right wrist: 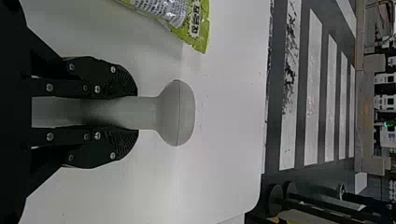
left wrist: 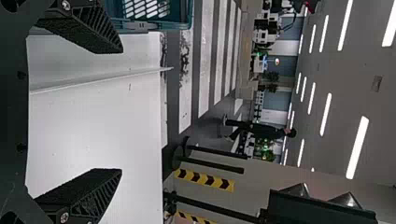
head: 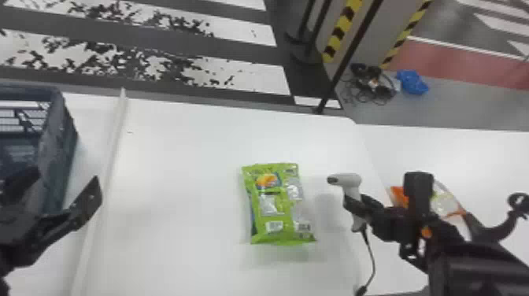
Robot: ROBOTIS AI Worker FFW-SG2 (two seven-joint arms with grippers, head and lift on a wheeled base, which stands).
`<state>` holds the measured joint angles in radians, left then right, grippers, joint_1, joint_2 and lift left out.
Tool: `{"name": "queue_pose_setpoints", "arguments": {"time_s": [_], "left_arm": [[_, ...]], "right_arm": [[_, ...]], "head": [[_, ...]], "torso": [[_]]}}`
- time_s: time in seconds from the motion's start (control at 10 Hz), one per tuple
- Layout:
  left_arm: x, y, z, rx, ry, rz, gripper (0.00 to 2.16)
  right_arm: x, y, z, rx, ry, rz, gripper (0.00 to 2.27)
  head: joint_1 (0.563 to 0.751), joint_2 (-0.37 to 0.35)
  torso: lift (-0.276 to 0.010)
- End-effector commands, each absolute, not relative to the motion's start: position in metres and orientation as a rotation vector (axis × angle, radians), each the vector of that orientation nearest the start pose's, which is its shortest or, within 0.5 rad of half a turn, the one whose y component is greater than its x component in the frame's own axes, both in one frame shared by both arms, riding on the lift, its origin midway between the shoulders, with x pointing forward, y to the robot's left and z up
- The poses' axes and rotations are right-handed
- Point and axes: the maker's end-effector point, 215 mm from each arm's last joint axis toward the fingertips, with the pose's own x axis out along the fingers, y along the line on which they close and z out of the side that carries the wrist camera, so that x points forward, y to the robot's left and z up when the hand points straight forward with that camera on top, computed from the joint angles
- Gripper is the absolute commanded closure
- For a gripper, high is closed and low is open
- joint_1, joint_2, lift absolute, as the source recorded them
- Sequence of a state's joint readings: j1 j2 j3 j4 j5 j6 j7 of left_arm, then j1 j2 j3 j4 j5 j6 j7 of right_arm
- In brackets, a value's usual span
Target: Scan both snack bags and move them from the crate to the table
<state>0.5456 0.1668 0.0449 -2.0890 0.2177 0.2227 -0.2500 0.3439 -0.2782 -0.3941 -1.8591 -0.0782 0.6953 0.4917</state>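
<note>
1. The white table (head: 177,137) takes up most of my head view, with a raised pale strip (head: 103,181) running along its left part.
2. At my far left, beyond that strip, I see the dark blue-green crate (head: 59,130), its slatted side showing.
3. My left gripper (head: 59,187) is in front of the crate in the head view; its two fingers are spread wide, with nothing between them.
4. The green snack bag (head: 261,197) lies flat on the table, between the strip and the scanner, pale printed patches facing up at its near end. It touches neither gripper.
5. The other bag, orange and whitish (head: 398,195), is on my right, on the white surface (head: 444,149) adjoining the table, partly hidden behind my right arm.
6. My right gripper (head: 353,204) has its fingers closed around the scanner's handle, one on each side.
7. The white scanner (head: 350,179) has its head above those fingers, its nose toward the green bag's side.
8. A thin black cable (head: 373,259) hangs from the handle's lower end.
</note>
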Motion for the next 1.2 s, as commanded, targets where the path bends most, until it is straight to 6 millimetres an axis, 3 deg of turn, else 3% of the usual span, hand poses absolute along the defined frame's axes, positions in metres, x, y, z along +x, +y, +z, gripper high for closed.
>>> {"name": "queue_pose_setpoints", "arguments": {"time_s": [0.0,0.6,0.7,0.8,0.9,1.0,1.1], "left_arm": [[0.42,0.206,-0.391,-0.08,0.242,-0.3,0.09],[0.419,0.206,-0.391,-0.081,0.244,-0.303,0.09],[0.42,0.206,-0.39,-0.081,0.242,-0.303,0.09],[0.42,0.206,-0.39,-0.081,0.242,-0.303,0.09],[0.42,0.206,-0.391,-0.081,0.244,-0.302,0.09],[0.419,0.206,-0.392,-0.081,0.247,-0.302,0.09],[0.42,0.206,-0.391,-0.081,0.244,-0.302,0.09]], "right_arm": [[0.41,-0.429,-0.5,-0.041,0.71,0.092,2.25],[0.41,-0.426,-0.522,-0.058,0.747,0.088,2.25],[0.412,-0.425,-0.522,-0.06,0.743,0.089,2.11],[0.415,-0.424,-0.519,-0.065,0.722,0.089,1.56],[0.415,-0.423,-0.519,-0.064,0.717,0.09,0.58],[0.414,-0.424,-0.52,-0.064,0.718,0.088,0.04],[0.414,-0.424,-0.517,-0.056,0.705,0.084,0.04]], "head": [[0.695,-0.297],[0.695,-0.292],[0.695,-0.292],[0.695,-0.291],[0.695,-0.291],[0.695,-0.289],[0.695,-0.288]], "torso": [[-0.088],[-0.088],[-0.088],[-0.088],[-0.088],[-0.088],[-0.088]]}}
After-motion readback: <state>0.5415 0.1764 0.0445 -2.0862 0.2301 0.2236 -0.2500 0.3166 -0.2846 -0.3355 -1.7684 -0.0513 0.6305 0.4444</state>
